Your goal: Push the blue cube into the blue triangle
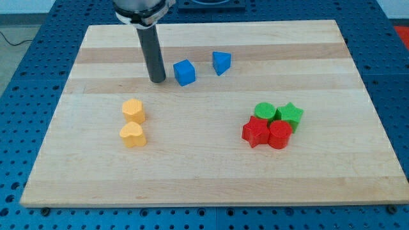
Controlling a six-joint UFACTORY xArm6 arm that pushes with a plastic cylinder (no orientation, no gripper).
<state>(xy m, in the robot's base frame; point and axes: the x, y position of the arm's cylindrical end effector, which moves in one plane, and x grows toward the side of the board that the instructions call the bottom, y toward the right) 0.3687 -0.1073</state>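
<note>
Sitting just right of my tip (158, 80): blue cube (184, 72); blue triangle (221, 62) beyond.

A blue cube (185, 72) sits flat on the board just to the view's right of my tip (158, 81), with a blue triangle (221, 62) beyond it, further right, near but apart.

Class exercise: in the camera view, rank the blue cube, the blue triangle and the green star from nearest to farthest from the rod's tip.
Measured from my tip:
1. Blue cube, just to the tip's right in the view.
2. Blue triangle, farther right, slightly toward the view's top.
3. Green star, far right and lower.
</note>
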